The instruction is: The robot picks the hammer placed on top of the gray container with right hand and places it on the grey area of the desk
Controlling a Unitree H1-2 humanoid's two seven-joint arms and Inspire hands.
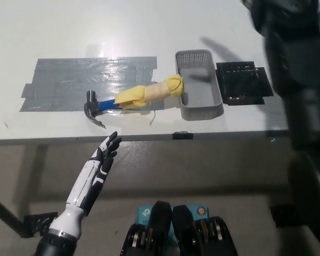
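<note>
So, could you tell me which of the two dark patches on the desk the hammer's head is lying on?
The hammer head lies on the large grey taped area, left of the gray container, not the small black patch right of it.

Bright, even overhead light washes the white surface (96, 32) nearly featureless. Glare streaks the grey tape patch (69, 80). A soft shadow falls beside the basket (198, 85). The black right arm (296, 69) is motion-blurred.

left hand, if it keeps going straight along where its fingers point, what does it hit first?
Probably the hammer. The left hand points up-right from just in front of the desk; past the edge, the hammer lies roughly in line. Depth is unclear, so the hand may pass over it.
</note>
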